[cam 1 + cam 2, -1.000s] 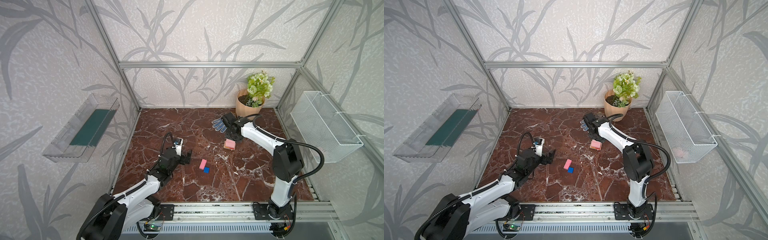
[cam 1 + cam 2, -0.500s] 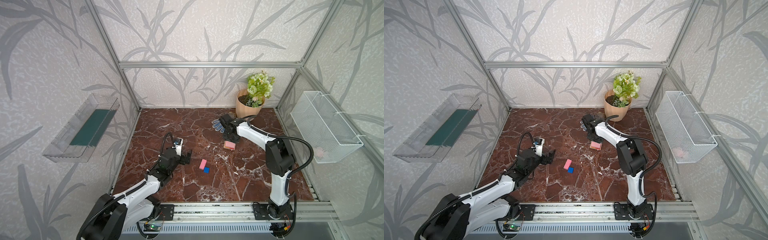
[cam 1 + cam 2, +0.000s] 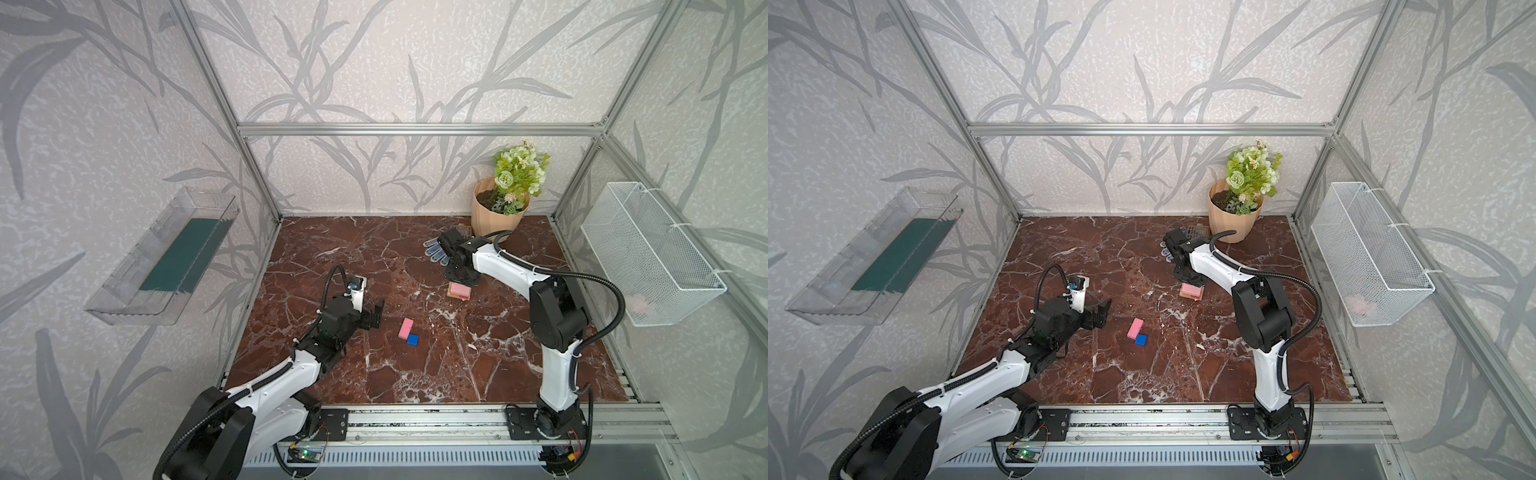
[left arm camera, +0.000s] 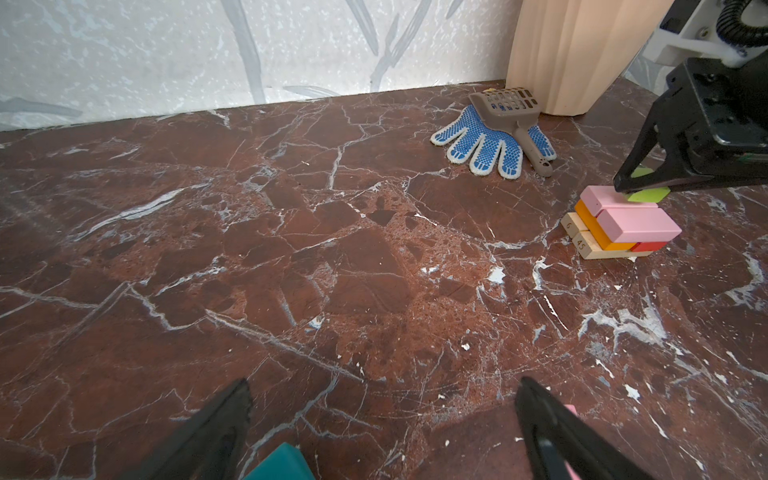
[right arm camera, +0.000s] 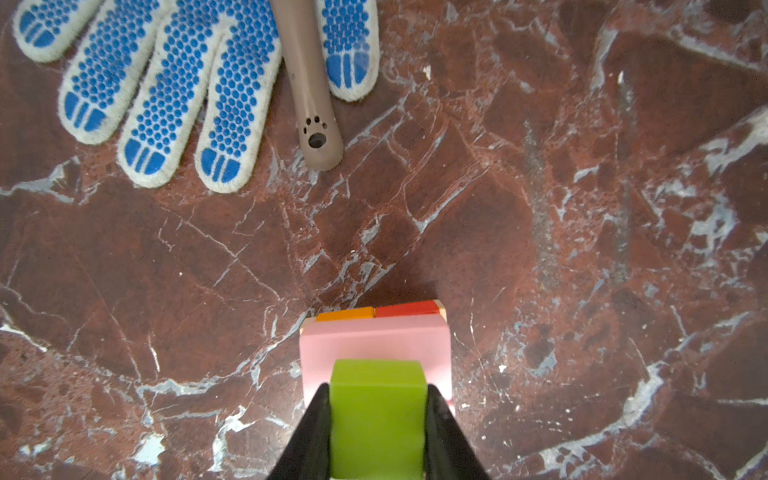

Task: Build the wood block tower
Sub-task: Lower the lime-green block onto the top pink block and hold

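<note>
Over pink blocks, smooth green cube

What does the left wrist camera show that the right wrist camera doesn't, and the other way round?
Only the left wrist view: the beige flowerpot, the scoop with its slotted head, numbers on the tan base blocks of the tower, and a teal block by the open left gripper. Only the right wrist view: the paw print on the scoop's handle, and both of the right gripper's fingers clamping the green cube from both sides. Both: the blue-dotted glove, the scoop's handle, the pink blocks, orange block, red block, and the green cube.
</note>
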